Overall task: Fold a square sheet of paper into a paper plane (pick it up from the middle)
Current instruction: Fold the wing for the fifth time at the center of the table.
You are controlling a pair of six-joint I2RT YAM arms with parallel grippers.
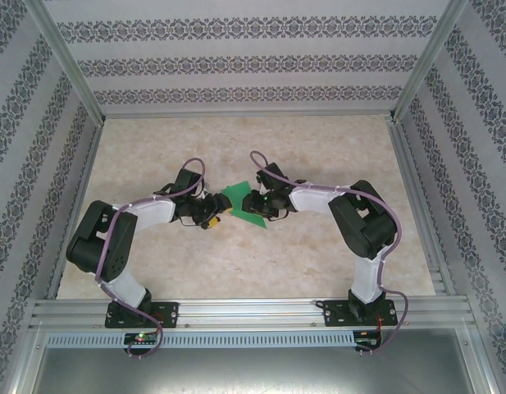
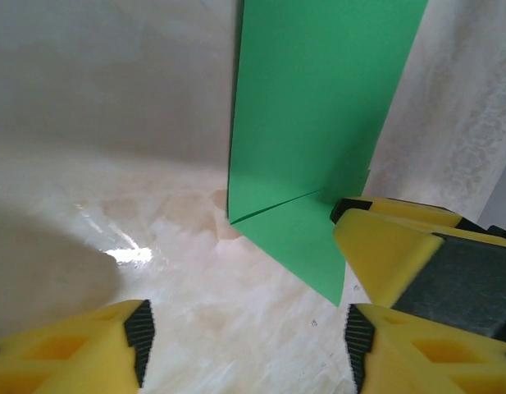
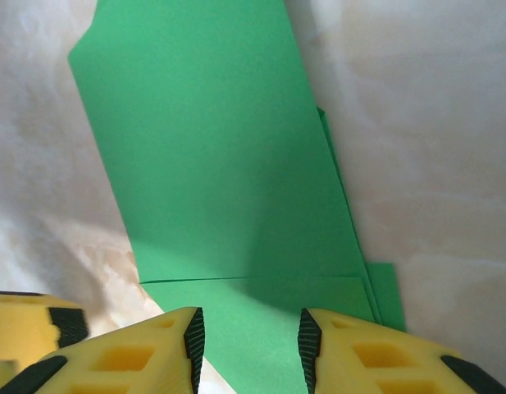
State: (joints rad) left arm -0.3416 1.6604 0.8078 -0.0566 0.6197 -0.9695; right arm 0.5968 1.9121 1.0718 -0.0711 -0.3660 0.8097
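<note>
jaws on left gripper [image 2: 248,345] stand fairly wide, nothing between them. right gripper [image 3: 248,349] is narrower, pads apart over the flat part of the green paper [image 3: 211,164]. paper lies mid table [image 1: 318,156] between both arms, nearer right, running away from it. it's part-folded, layers lying flat.

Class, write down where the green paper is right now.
In the top view the paper lies mid-table, between the left hand and the right hand, partly under the right one.
</note>
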